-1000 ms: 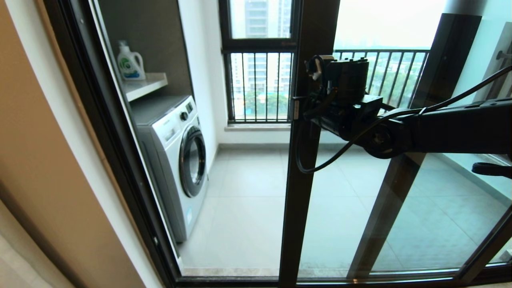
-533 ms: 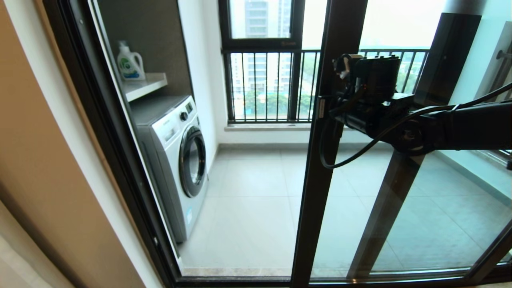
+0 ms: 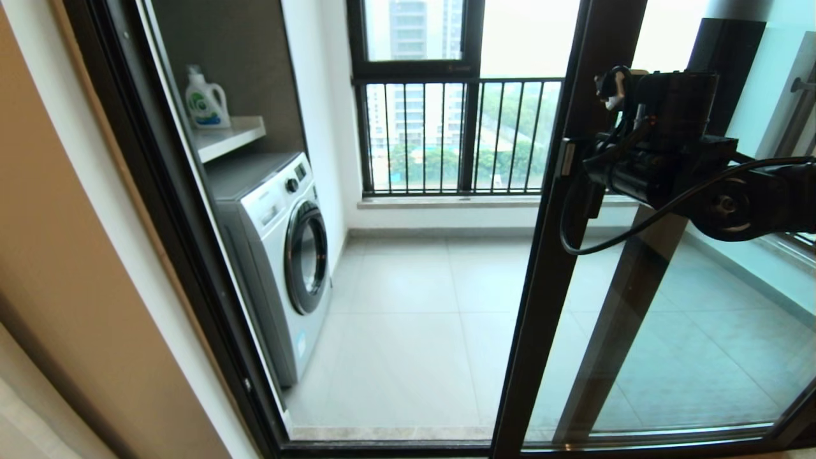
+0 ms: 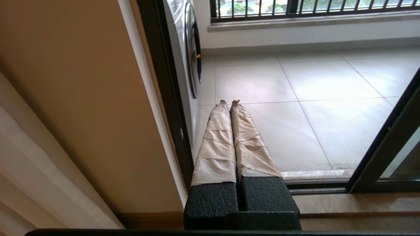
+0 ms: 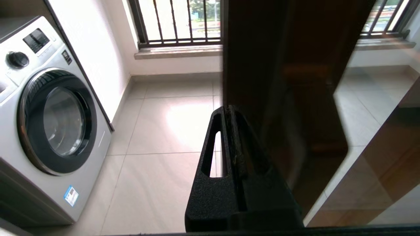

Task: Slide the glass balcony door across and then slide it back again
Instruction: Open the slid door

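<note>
The glass balcony door (image 3: 553, 287) has its dark brown upright right of centre in the head view, leaving the doorway open on its left. My right gripper (image 3: 575, 171) reaches in from the right at about handle height and lies against that upright. In the right wrist view its black fingers (image 5: 210, 144) are together, the gripper (image 5: 228, 109) shut, with the dark upright (image 5: 262, 49) right beside them. The handle itself is not clearly visible. My left gripper (image 4: 229, 102) hangs low by the left door jamb, its taped fingers shut on nothing.
A white washing machine (image 3: 280, 255) stands on the balcony at the left, with a detergent bottle (image 3: 206, 99) on the shelf above it. A barred window (image 3: 446, 134) lies beyond. A second dark-framed glass panel (image 3: 631, 319) stands behind the door. The floor track (image 4: 315, 187) runs along the threshold.
The door's upright has slid to the right together with my right gripper, widening the opening onto the balcony. The left arm has not moved.
</note>
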### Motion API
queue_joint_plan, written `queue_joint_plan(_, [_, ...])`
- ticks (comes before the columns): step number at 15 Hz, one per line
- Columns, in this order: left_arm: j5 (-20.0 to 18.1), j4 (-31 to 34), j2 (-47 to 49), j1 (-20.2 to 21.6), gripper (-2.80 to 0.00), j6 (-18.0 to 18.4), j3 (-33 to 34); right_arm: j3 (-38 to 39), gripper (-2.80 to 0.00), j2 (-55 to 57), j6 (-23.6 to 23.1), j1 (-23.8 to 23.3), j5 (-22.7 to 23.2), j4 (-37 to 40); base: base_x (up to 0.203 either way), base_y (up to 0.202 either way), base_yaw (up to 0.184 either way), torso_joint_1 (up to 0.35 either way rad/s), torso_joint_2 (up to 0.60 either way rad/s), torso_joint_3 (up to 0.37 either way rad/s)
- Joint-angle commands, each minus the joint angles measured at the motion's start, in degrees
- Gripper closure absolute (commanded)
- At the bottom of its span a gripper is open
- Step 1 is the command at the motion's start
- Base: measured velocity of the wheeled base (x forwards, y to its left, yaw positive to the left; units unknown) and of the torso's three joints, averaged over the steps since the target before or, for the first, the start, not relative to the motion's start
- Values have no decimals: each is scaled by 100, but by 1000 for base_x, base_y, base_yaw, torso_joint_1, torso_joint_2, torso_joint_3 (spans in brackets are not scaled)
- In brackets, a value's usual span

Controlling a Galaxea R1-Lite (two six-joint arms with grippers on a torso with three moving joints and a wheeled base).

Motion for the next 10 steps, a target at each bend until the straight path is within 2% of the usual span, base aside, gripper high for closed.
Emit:
queue_joint_plan(1, [0,2,8,5,0,4,0,81,0,-195,-4,31,17,-18,0,0,0,0,0,0])
queue_joint_plan(4, [0,2,8,5,0,1,0,40,0,-72,-170,52,162,-18,0,0,0,0,0,0])
queue_joint_plan(8, [-9,2,8,5,0,-5,0,-507,0,480,-158,20,140,-41,0,0,0,0,0,0])
queue_joint_plan(10, [0,2,8,5,0,4,0,-742,0,695,-164,-141,128,-44,0,0,0,0,0,0])
